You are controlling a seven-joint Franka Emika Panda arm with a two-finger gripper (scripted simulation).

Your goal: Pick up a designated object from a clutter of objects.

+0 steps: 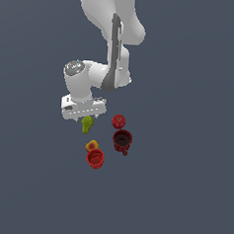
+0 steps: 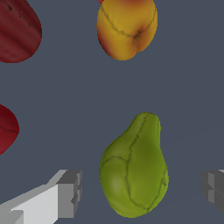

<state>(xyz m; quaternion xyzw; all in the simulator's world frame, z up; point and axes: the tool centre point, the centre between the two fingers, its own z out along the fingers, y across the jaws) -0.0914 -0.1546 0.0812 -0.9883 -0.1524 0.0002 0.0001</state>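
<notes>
Counted across both views: 1 green pear [image 2: 134, 168], 1 yellow-orange fruit [image 2: 126, 27], 1 round red fruit [image 1: 118, 121]. That makes 3 fruits. Also 1 bright red cup [image 1: 95, 158] and 1 dark red mug [image 1: 122, 140], so 2 drinking vessels. 5 small items in all. Plus 1 robot arm [image 1: 111, 44] carrying 1 gripper [image 2: 142, 188] with 2 fingers [image 2: 70, 193].
</notes>
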